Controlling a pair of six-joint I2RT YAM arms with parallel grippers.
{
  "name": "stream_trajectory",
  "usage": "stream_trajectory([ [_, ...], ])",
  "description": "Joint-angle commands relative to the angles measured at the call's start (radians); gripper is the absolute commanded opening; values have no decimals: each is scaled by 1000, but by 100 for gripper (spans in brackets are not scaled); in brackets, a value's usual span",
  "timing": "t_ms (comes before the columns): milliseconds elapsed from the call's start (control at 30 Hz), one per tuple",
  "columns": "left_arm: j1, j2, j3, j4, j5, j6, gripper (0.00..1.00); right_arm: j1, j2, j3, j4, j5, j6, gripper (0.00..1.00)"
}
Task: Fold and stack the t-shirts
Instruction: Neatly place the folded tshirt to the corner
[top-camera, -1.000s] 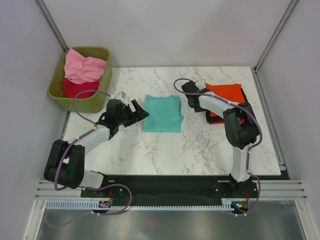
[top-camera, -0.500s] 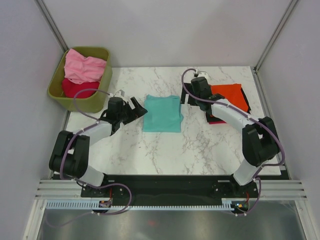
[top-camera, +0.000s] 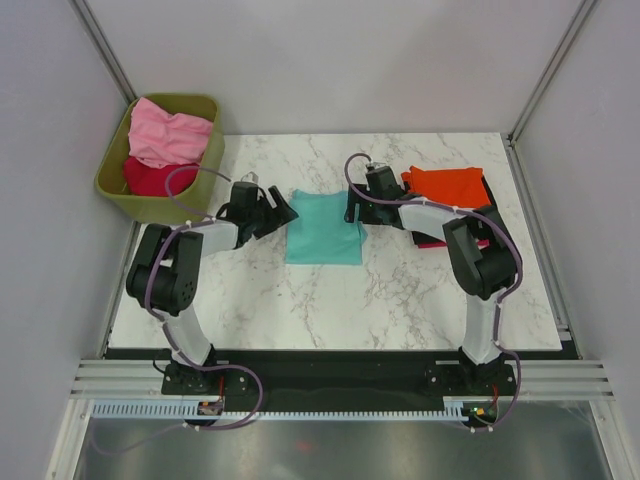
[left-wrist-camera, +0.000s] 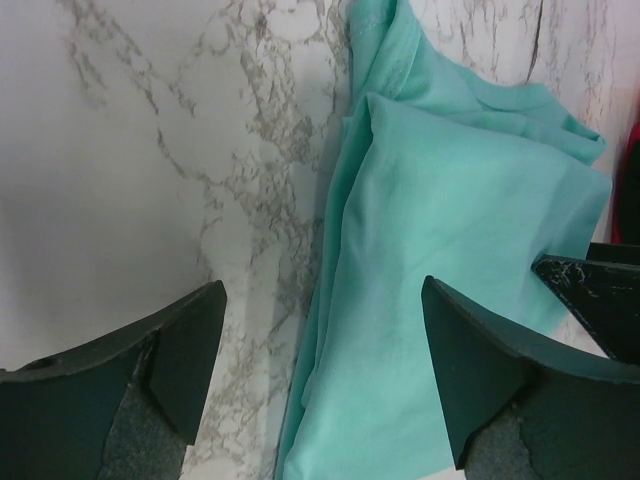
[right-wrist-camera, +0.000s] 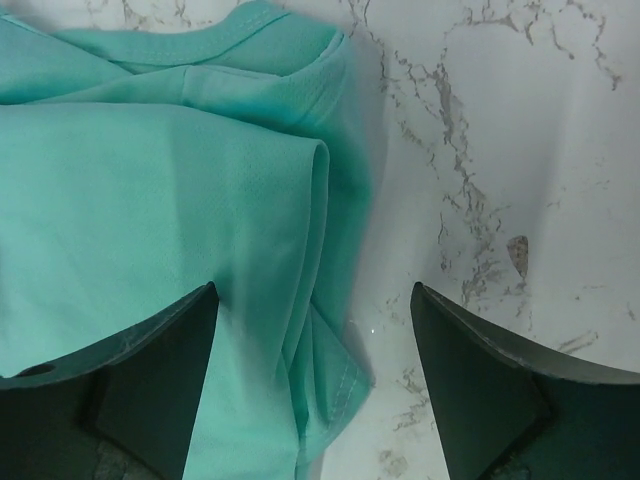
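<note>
White marbled tabletop (top-camera: 300, 300) carries the teal thin-cloth t-shirt (top-camera: 324, 228), folded to a rectangle, centre. Left gripper (left-wrist-camera: 320, 300) and right gripper (right-wrist-camera: 312, 295) both spread wide, each straddling one side edge. Judged step: pinch and lift it. Each should bite all layers, close in sync, rise level. Cloth limp; edge layers splay unevenly, collar seam shows at far end.

An olive-green bin (top-camera: 118, 187) sits on the marble table's (top-camera: 330, 300) far-left corner.
</note>
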Motion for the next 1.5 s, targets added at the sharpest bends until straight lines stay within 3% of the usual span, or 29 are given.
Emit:
stream_trajectory([
  [0,0,55,86,26,-18,0,86,-11,48,66,53,14,13,85],
  [400,-43,256,275,-135,-36,-23,81,-20,208,195,-9,-34,36,68],
  [600,-49,268,290,-187,-84,-24,75,18,228,238,-62,53,9,65],
  [733,-61,285,306,-221,-88,-18,61,44,243,271,-108,124,-8,59],
  [967,-94,325,368,-284,-147,8,50,101,269,319,-162,204,-20,49],
  [1100,-95,343,384,-288,-147,17,36,101,286,327,-165,205,-22,22],
  [1133,-98,346,387,-294,-142,22,34,101,286,328,-164,202,-22,7],
  [1167,-101,348,393,-294,-148,23,32,103,283,322,-152,192,-22,1],
  [1300,-118,359,410,-294,-147,43,2,103,240,267,-73,146,-27,0],
  [1467,-143,277,382,-294,-191,59,2,109,127,184,6,104,-43,0],
])
